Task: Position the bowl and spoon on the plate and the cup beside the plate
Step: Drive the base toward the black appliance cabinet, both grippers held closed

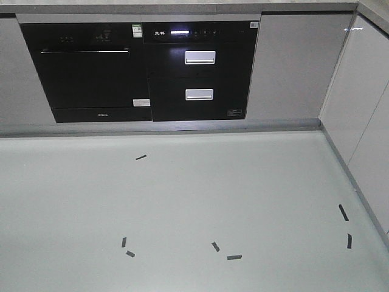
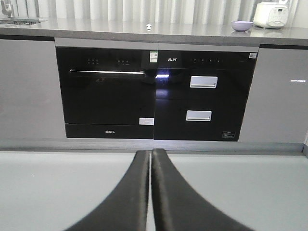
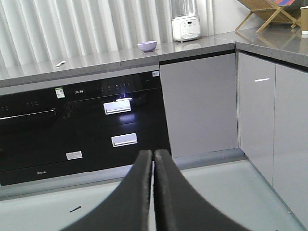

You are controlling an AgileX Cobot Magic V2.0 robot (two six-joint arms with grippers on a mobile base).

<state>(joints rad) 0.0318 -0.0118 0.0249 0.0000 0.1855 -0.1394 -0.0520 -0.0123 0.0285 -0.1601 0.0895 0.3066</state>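
A small lavender bowl [image 2: 241, 25] stands on the grey counter at the far right, also visible as the bowl [image 3: 147, 46] in the right wrist view. A small pale spoon [image 2: 149, 26] lies on the counter to its left; the right wrist view shows the spoon [image 3: 60, 63] too. The plate and the cup are at the top right of the right wrist view. My left gripper [image 2: 151, 153] hangs shut and empty over the floor, a little above the counter's height. My right gripper [image 3: 153, 153] is likewise shut on nothing. Neither arm appears in the front view.
Below the counter [image 2: 96, 26] sit a black oven [image 2: 106, 91] and a black drawer unit [image 2: 204, 96]. A white rice cooker [image 2: 271, 15] stands at the counter's right end. Grey cabinets [image 3: 199, 101] turn a corner at right. Tape marks [image 1: 234, 257] dot the floor.
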